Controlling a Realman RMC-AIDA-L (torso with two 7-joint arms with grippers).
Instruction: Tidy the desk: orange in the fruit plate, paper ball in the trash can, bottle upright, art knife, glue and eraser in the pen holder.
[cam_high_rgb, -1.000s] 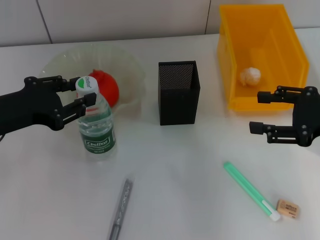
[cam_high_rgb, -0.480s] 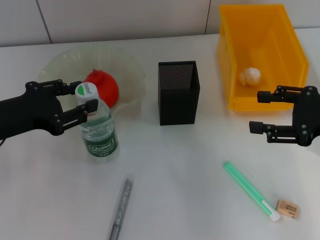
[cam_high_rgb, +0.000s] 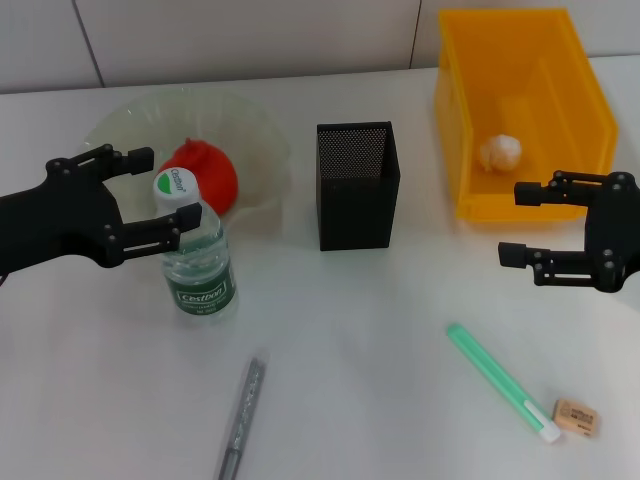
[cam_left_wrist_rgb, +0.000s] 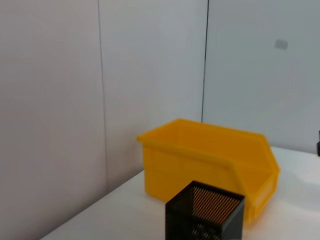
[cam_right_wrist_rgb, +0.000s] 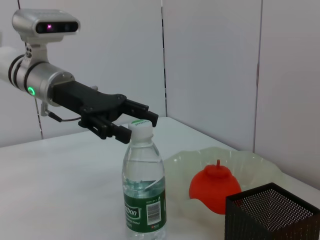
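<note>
— Where is your left pincer, and what is it doing?

— My left gripper (cam_high_rgb: 143, 190) sits at the cap of the bottle (cam_high_rgb: 197, 255), fingers spread, one on either side of the neck and not pinching it. The bottle stands upright on the table (cam_high_rgb: 360, 350), just in front of the fruit plate (cam_high_rgb: 255, 135), where a red fruit (cam_high_rgb: 205, 175) lies.

— And the right one?

— My right gripper (cam_high_rgb: 520, 225) hangs spread too, holding nothing, near the front of the yellow bin (cam_high_rgb: 500, 115), which has the paper ball (cam_high_rgb: 500, 151) in it.

— The rest?

— The pen holder (cam_high_rgb: 357, 184) stands mid-table. Near me lie the art knife (cam_high_rgb: 241, 416) on the left, the green glue stick (cam_high_rgb: 499, 381) on the right, and the eraser (cam_high_rgb: 577, 416) just beside its tip.
</note>
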